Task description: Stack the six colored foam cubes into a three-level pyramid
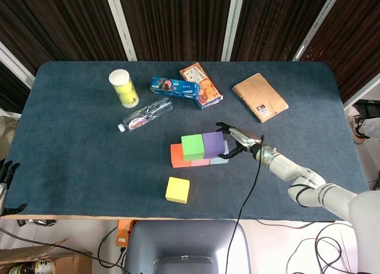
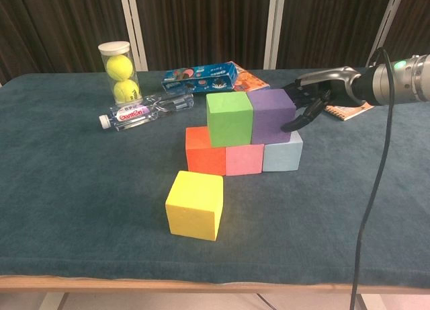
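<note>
Five cubes are stacked on the bench [image 2: 60,209]. Bottom row runs orange cube [image 2: 205,150], pink cube [image 2: 244,159], light blue cube [image 2: 281,152]. Green cube [image 2: 230,119] and purple cube [image 2: 270,115] sit on top, just left of the right hand's fingers [image 2: 297,122]. Yellow cube [image 2: 195,204] is loose, well left of those fingers and nearer the bench's front edge. It has no long axis; faces are turned slightly off the row's line.

Right hand [image 2: 316,95] is spread, curled loosely at the purple cube's right face and holding nothing. Contact with that face can't be confirmed. Left hand [image 1: 7,178] hangs off the bench's left edge, fingers apart and empty.

Risks: a sideways drag off the purple cube would likely skew the second level, since foam shifts easily. The upper pair looks slightly right of centre over the row, so a capping yellow cube could tip.
</note>
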Motion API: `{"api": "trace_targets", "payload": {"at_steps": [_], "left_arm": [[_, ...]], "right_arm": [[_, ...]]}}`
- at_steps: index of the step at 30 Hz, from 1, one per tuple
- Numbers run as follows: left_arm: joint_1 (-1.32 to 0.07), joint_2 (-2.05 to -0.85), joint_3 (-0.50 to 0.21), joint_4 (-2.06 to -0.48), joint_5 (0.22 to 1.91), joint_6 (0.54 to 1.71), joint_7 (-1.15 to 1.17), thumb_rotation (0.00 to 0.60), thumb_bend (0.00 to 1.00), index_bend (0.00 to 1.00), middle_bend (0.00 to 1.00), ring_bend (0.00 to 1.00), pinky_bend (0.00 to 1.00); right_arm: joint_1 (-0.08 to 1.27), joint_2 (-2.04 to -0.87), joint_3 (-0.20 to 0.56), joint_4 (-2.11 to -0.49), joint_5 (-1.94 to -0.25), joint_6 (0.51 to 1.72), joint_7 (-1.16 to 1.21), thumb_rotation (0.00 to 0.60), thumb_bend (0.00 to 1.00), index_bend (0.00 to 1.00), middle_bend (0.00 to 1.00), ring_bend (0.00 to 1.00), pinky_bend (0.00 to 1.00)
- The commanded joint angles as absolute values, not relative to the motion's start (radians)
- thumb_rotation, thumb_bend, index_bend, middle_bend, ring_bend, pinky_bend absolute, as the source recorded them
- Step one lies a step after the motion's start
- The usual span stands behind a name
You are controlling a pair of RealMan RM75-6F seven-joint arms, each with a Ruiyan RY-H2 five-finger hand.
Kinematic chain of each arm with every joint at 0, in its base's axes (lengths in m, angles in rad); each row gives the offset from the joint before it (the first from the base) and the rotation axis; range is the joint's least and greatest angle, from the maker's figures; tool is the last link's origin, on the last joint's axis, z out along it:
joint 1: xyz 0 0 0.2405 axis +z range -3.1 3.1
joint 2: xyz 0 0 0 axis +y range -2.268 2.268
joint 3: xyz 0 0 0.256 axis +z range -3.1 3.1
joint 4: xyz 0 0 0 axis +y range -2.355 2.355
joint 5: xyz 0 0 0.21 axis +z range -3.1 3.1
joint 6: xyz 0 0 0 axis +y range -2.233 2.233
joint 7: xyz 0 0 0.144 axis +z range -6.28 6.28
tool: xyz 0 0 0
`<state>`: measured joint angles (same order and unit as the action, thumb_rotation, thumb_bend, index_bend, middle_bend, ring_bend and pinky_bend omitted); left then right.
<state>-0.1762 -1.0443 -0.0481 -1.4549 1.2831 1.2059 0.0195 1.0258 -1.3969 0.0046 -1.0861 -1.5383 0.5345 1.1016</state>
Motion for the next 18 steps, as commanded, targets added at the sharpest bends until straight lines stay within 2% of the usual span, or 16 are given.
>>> {"api": "trace_targets", "payload": {"at_steps": [1,6,13,18], "left_arm": [[-0.176,-1.044,-0.048,-1.454,1.284,1.206,0.018,0.585,0.12,0.05,0.00,0.00,0.11],[-0.176,-1.045,-0.048,-1.452,1.286,1.206,0.015,0.584,0.12,0.05,0.00,0.00,0.11],[-0.174,-1.044,-0.048,-1.452,1.288,1.209,0.011,0.585,0.12,0.05,0.00,0.00,0.11],[-0.175,-1.044,-0.049,-1.453,1.288,1.208,0.013,0.585,0.12,0.05,0.00,0.00,0.11]], "right_arm": [[1.026,-1.395,0.004,-1.089,-1.539,0.536,1.103,0.600,0.32,0.27,0.00,0.00,0.00],[1.028,-1.393,0.002,-1.093,-1.539,0.534,1.106,0.600,0.32,0.22,0.00,0.00,0.00],[1.029,-1.389,-0.001,-1.100,-1.536,0.529,1.107,0.600,0.32,0.09,0.00,0.00,0.00],[1.028,-1.384,-0.003,-1.107,-1.535,0.528,1.099,0.600,0.27,0.09,0.00,0.00,0.00]]}}
